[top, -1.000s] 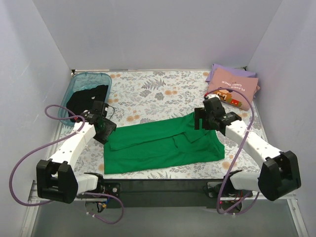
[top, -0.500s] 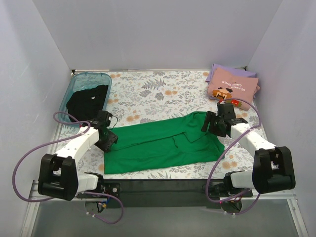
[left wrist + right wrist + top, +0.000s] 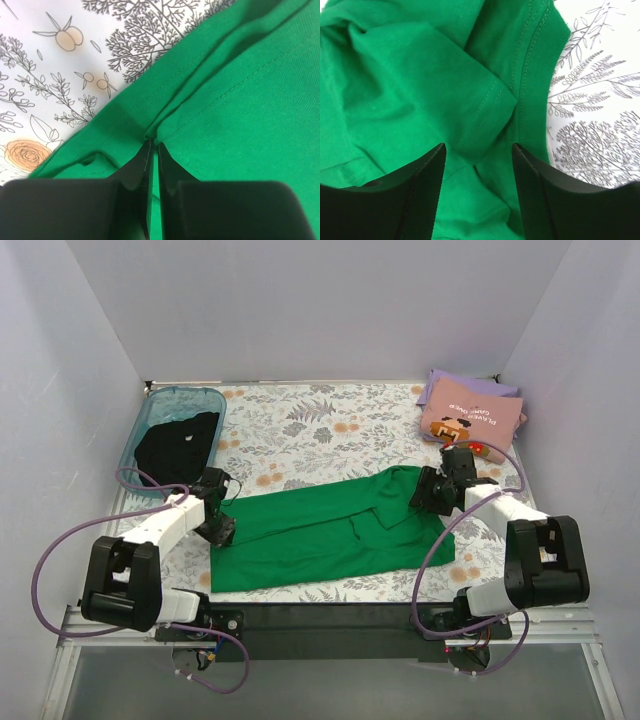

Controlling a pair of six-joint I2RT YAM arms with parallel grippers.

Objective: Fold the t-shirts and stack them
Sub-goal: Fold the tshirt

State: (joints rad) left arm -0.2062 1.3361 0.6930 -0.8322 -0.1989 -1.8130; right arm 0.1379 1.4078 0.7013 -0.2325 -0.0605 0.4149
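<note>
The bright green t-shirt lies flat and partly folded across the near middle of the table. My left gripper is down at the shirt's left edge. In the left wrist view it is shut on a pinch of the green t-shirt beside a stitched hem. My right gripper sits at the shirt's right end. Seen from the right wrist, that gripper is open, its jaws either side of a fold of the green cloth. The black t-shirt lies in the bin. The pink t-shirt rests folded on the lavender one.
The teal plastic bin stands at the back left. The folded stack sits in the back right corner against the wall. The flowered tablecloth covers the table. Grey walls close in three sides.
Both arms came down onto the green shirt's ends. The left gripper closed on the cloth at the left edge. The right jaws narrowed but stay apart.
</note>
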